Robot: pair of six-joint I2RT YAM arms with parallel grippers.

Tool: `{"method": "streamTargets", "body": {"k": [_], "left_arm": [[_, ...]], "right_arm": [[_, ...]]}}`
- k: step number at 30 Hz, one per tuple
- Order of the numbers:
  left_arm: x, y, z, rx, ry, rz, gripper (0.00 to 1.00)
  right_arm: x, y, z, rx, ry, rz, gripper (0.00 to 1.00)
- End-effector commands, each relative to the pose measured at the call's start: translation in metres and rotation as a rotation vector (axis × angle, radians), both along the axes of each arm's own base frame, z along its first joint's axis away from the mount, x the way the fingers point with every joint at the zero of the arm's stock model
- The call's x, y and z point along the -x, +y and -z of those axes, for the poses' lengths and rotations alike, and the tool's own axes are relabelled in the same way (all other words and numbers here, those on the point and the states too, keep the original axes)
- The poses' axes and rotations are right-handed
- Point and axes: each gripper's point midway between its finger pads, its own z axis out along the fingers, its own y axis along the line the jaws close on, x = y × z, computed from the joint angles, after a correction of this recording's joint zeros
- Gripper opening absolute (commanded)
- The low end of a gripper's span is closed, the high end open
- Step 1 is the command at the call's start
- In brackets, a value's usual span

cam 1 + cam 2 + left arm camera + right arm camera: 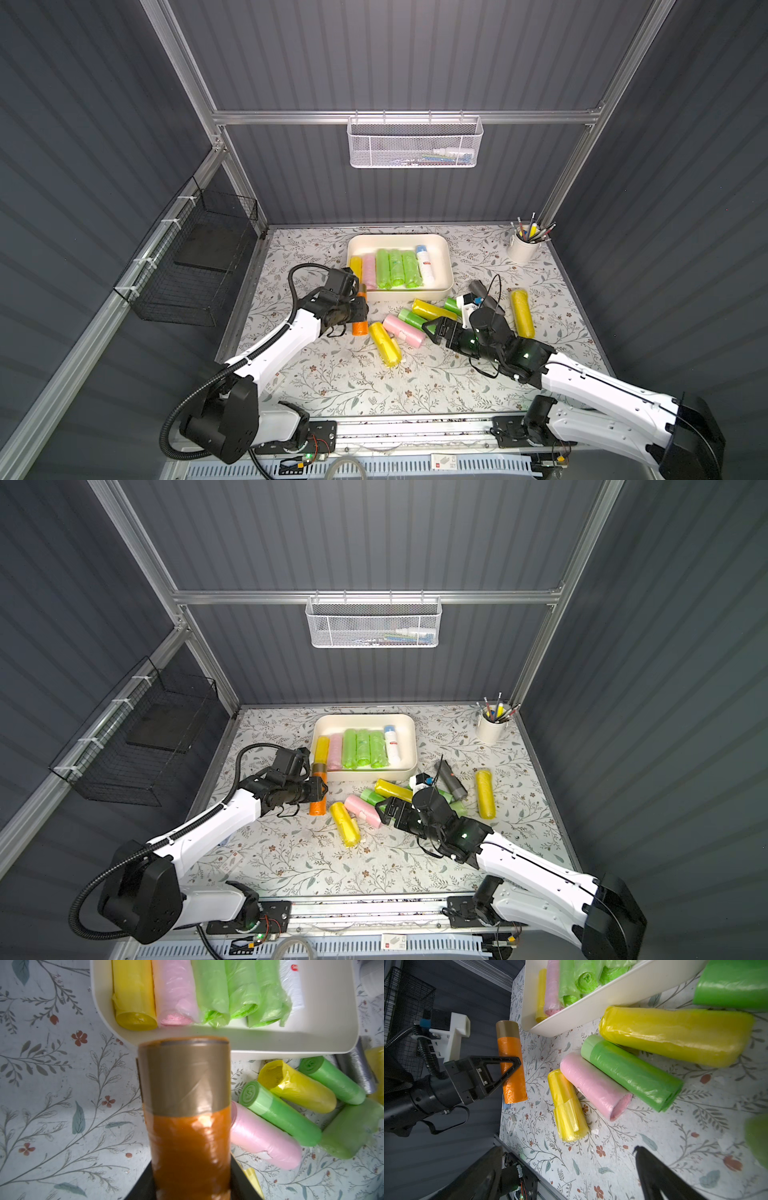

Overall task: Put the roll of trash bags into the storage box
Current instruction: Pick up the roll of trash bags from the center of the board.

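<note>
Floral-printed worktop (332,374) is carrying the cream storage box (449,266), where yellow, pink, green and white rolls are lying side by side. A red mark is showing on the white roll (425,266), too small for me to read. I am clenching my left gripper (360,309) around the middle of the orange roll of trash bags (360,328). Its brown-banded end is pointing at the box's near corner, outside the rim, and the band is looking blurred in my left wrist view, which is cutting off the other end. My right gripper (432,332) is hanging with jaws spread wide by the loose pink roll (401,329), grasping nothing.
</note>
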Motion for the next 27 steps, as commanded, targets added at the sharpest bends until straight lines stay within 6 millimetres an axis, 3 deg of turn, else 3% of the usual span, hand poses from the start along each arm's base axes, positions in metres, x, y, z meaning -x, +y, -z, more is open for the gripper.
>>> {"method": "streamTargets", "body": {"k": [1,13,19,27], "left_arm": [[-0.008,-0.011,-0.027,0.072,-0.035,0.008,0.45],[-0.028,-0.022,-0.063,0.115,-0.099,0.012,0.45],[-0.051,-0.024,-0.079,0.080,-0.168,0.006,0.45],[-0.081,-0.042,-0.091,0.111,-0.204,0.017,0.45]], "right_arm": [[0.000,0.003,-0.013,-0.021,-0.007,-0.014,0.99],[-0.009,-0.009,-0.032,0.003,-0.012,0.015,0.99],[-0.016,-0.016,-0.057,0.061,-0.007,0.018,0.99],[-0.023,-0.025,-0.066,0.034,0.010,0.050,0.99]]}}
